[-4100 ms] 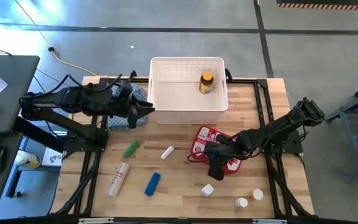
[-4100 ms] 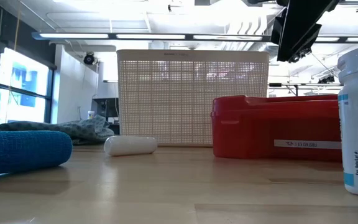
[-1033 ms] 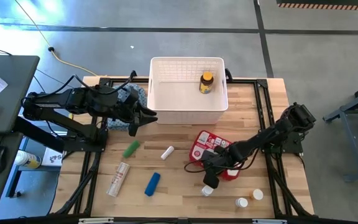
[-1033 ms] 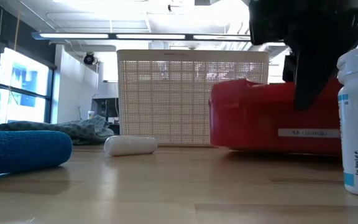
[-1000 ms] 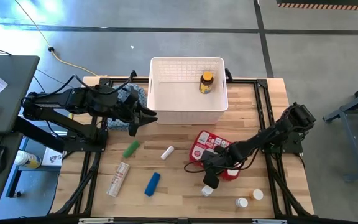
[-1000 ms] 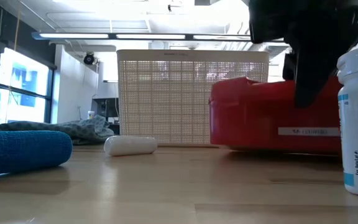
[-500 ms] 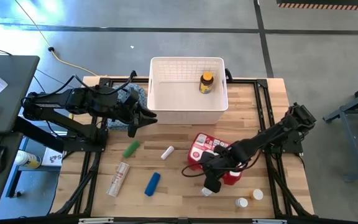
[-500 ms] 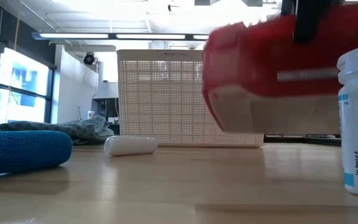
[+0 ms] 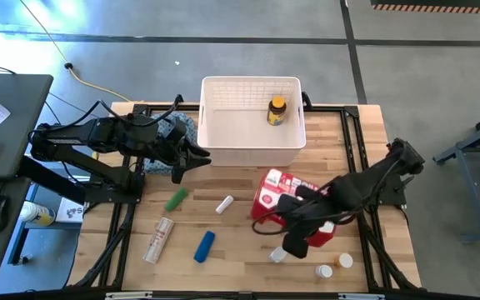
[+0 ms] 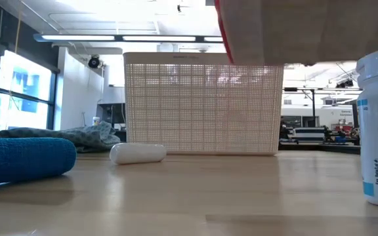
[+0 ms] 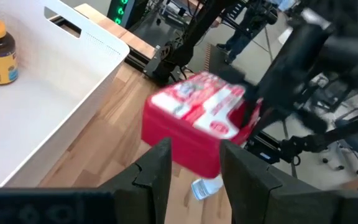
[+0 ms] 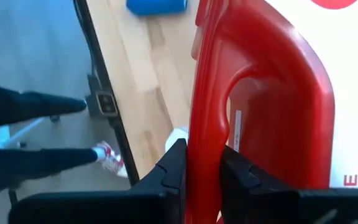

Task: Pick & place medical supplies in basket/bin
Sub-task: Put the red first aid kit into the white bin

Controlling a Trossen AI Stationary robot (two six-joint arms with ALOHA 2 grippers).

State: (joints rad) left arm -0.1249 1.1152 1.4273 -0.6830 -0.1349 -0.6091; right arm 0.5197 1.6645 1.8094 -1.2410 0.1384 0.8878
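Holding the red first-aid case point(image 9: 292, 193) clamped by its rim in our right hand point(image 9: 297, 236), clear of the tabletop point(image 9: 232, 250), we see the white basket point(image 9: 252, 150) at the frame's top centre, nearer to the half-open, empty left hand point(image 9: 192, 157).

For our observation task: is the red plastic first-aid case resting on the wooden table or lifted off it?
Lifted. The red plastic first-aid case hangs above the wooden table with the basket visible beyond; the right gripper clamps its handle.
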